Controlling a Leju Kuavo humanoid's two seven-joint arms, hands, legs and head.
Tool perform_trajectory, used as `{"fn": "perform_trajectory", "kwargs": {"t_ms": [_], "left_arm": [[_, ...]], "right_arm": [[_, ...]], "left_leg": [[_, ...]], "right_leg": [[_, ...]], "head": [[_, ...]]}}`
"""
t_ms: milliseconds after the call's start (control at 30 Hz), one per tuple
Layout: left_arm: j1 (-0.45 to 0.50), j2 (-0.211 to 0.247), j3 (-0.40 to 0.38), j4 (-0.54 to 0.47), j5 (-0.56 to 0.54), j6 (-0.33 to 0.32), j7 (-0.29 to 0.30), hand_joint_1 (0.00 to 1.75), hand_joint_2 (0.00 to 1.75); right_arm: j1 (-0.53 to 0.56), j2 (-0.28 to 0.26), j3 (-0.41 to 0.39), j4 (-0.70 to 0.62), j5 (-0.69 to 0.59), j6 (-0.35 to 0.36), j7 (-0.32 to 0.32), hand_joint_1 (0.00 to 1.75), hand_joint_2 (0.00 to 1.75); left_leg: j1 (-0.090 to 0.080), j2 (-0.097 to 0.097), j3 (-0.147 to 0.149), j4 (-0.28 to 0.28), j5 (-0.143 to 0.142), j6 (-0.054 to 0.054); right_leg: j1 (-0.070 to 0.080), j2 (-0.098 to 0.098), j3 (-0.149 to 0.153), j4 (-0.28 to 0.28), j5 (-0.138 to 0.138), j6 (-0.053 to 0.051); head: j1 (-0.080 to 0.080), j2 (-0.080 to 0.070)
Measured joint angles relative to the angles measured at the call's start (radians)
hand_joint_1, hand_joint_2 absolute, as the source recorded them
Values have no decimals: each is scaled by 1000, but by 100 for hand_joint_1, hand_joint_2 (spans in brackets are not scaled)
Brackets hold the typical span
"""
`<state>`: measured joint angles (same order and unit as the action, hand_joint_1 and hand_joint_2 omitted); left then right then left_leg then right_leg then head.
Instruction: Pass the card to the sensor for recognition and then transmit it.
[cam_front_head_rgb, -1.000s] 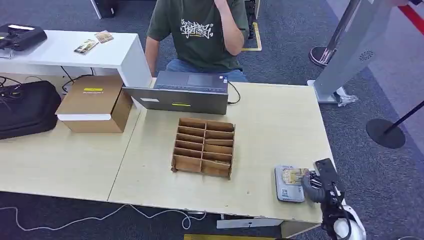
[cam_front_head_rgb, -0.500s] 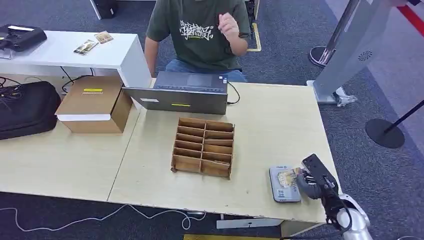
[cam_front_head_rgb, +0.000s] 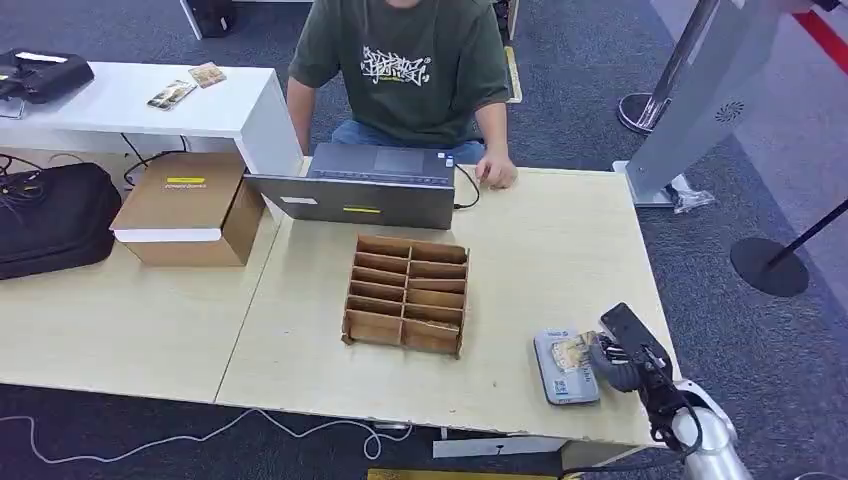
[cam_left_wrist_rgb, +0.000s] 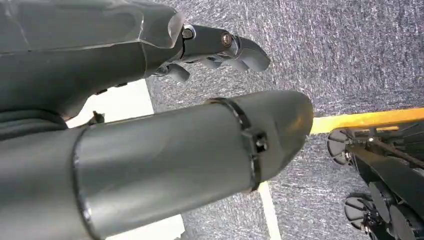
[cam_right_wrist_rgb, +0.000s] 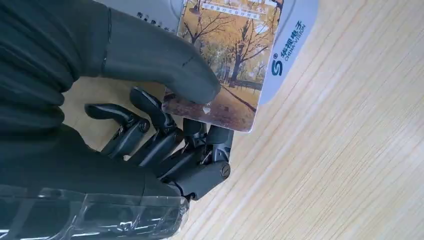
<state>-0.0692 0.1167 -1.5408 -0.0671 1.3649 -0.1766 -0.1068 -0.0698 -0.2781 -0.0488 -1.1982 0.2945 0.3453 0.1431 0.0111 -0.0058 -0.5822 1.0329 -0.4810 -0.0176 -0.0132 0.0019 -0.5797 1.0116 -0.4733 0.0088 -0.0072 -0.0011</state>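
Head view: card held over the sensor

Right robot hand (cam_front_head_rgb: 618, 362) at the near right corner of the desk (cam_front_head_rgb: 560, 250). Right wrist view: thumb on top of the card (cam_right_wrist_rgb: 225, 60), fingers (cam_right_wrist_rgb: 165, 135) curled beneath its edge, so the card is pinched. Card carries an autumn tree picture and lies over the grey sensor (cam_front_head_rgb: 566, 367); whether it touches the sensor face cannot be told. Left robot hand (cam_left_wrist_rgb: 220, 47) hangs above carpet, fingers apparently curled, holding nothing. Wooden sorting rack (cam_front_head_rgb: 406, 294) mid-desk, laptop (cam_front_head_rgb: 365, 185) behind it, a person (cam_front_head_rgb: 405, 65) seated beyond.
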Motion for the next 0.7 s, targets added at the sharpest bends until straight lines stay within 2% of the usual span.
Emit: {"fn": "perform_trajectory", "kwargs": {"t_ms": [167, 333, 433, 700], "left_arm": [[2, 0, 0, 0, 4, 2, -1, 0, 0], [6, 0, 0, 0, 13, 3, -2, 0, 0], [8, -2, 0, 0, 19, 5, -10, 0, 0], [12, -11, 0, 0, 30, 6, -19, 0, 0]], "right_arm": [[-1, 0, 0, 0, -20, -23, -12, 175, 175], [-15, 0, -4, -17, -72, -85, -54, 175, 175], [-43, 0, -21, -37, -109, -119, -84, 175, 175], [-82, 16, -66, -118, -180, -155, -127, 175, 175]], "left_leg": [[0, 0, 0, 0, 0, 0], [-1, -1, -2, 0, 0, 0], [0, -1, -2, 0, 0, 0], [0, -1, -2, 0, 0, 0]], "right_leg": [[0, 0, 0, 0, 0, 0], [0, 0, -1, 0, 0, 0], [0, 0, -1, 0, 0, 0], [0, -1, -2, 0, 0, 0]], "head": [[0, 0], [0, 0], [0, 0], [0, 0]]}}
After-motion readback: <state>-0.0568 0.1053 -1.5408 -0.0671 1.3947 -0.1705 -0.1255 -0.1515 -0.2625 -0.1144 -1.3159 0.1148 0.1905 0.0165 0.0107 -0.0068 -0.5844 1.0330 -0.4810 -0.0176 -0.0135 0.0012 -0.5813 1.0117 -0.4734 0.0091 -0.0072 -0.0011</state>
